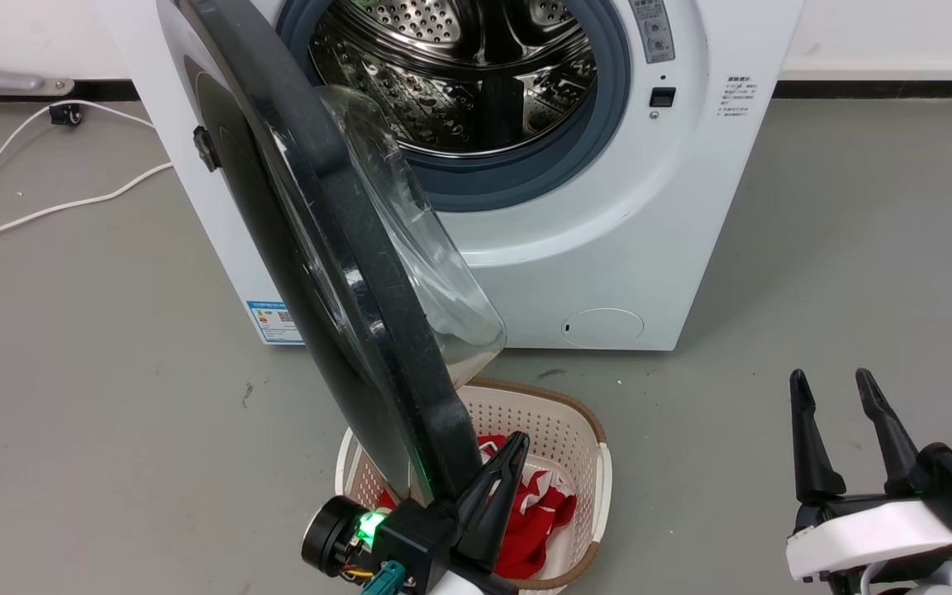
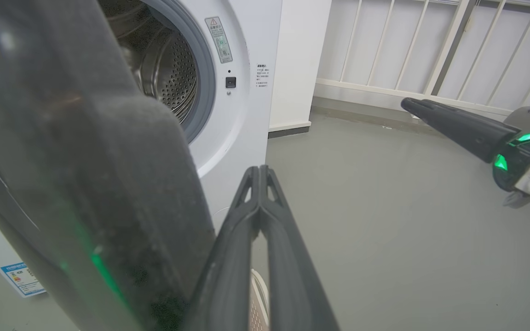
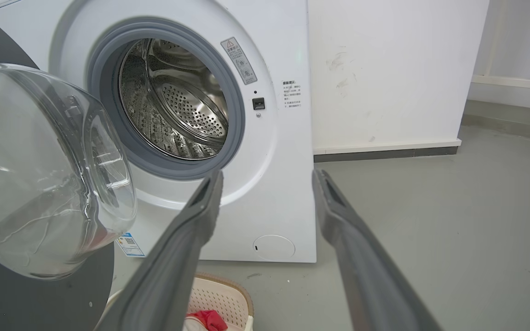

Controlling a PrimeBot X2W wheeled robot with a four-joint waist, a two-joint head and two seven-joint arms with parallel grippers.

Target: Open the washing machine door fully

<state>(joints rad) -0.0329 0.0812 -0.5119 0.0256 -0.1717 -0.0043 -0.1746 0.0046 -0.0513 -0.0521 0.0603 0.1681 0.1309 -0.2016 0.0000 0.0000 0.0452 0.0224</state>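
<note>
Big round glossy black washing machine door [image 1: 360, 273] with glass bowl stands partly open, left hand [image 2: 260, 171] pinched closed just beside its near edge, right hand [image 1: 831, 382] open well off right.

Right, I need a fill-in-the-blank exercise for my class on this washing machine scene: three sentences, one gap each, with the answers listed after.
1. The washing machine door stands partly ___, showing the steel drum.
2. The right gripper is open; the left gripper, beside the door's edge, is ___.
3. The cloth in the laundry basket below the door is ___.

Missing words: open; shut; red.
</note>
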